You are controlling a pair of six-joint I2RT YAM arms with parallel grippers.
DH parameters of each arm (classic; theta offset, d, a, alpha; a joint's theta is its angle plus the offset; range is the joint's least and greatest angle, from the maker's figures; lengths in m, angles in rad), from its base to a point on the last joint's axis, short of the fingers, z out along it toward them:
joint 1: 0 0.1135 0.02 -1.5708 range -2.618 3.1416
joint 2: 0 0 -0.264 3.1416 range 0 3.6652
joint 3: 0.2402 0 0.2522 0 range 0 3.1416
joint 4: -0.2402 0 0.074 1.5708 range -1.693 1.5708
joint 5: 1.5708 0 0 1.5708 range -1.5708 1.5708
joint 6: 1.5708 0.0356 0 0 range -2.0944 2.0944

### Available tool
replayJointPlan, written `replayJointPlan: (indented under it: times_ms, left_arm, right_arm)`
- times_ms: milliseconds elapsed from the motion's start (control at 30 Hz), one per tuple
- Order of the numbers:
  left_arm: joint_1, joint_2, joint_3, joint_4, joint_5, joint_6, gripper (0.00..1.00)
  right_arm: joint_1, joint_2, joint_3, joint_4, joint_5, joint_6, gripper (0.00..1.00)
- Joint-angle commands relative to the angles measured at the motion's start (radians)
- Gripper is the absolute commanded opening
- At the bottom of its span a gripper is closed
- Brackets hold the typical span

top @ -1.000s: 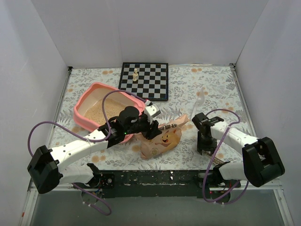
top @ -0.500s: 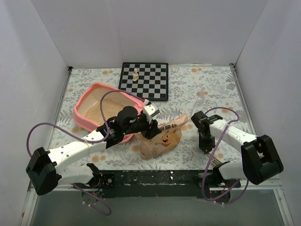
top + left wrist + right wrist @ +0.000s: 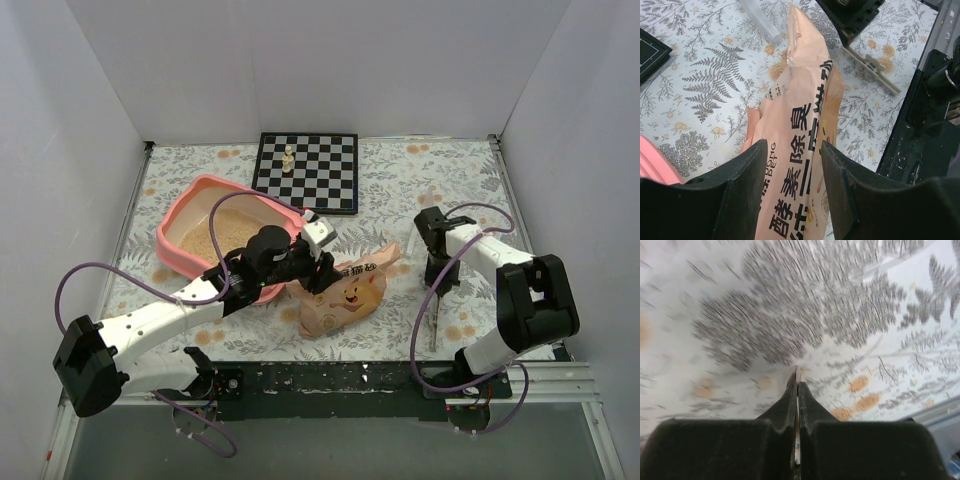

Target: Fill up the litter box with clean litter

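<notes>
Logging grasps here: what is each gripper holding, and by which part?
The left gripper is part open around the peach litter bag's printed body. The right gripper is shut; a thin strip is pinched between its fingers.

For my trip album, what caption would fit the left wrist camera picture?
Left gripper open around a peach litter bag, floral table beyond, pink litter box corner at lower left.

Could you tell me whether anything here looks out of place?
The chessboard with one pale piece at the back has no evident link to litter. The litter bag lies on its side beside the litter box, between the left gripper's open fingers.
</notes>
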Motion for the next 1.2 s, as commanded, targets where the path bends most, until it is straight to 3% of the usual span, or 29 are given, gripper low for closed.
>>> replayJointPlan:
  times_ms: [0,267,433,633,767,900,1167]
  left_arm:
    - [0.005,-0.039,0.009,0.017,-0.026,0.004,0.47]
    - [0.005,-0.036,0.006,0.016,-0.041,0.007,0.47]
    - [0.007,-0.047,-0.001,0.033,-0.024,0.009,0.48]
    - [0.007,-0.082,0.038,0.041,0.051,0.006,0.57]
    - [0.007,-0.076,0.171,-0.057,0.078,0.003,0.61]
    - [0.007,-0.023,0.340,-0.189,0.201,-0.017,0.62]
    - [0.008,0.033,0.489,-0.104,0.419,-0.138,0.65]
  right_arm:
    - [-0.018,0.048,0.140,0.123,0.001,-0.011,0.01]
    - [-0.029,0.067,0.234,0.089,0.017,-0.077,0.01]
    - [-0.032,-0.056,0.239,0.071,0.031,-0.115,0.01]
    - [-0.033,-0.271,0.300,0.043,-0.030,-0.190,0.01]
    - [-0.033,-0.392,0.401,0.048,-0.194,-0.252,0.01]
    - [-0.033,-0.450,0.508,0.040,-0.401,-0.330,0.01]
    - [-0.033,-0.469,0.674,0.002,-0.811,-0.442,0.01]
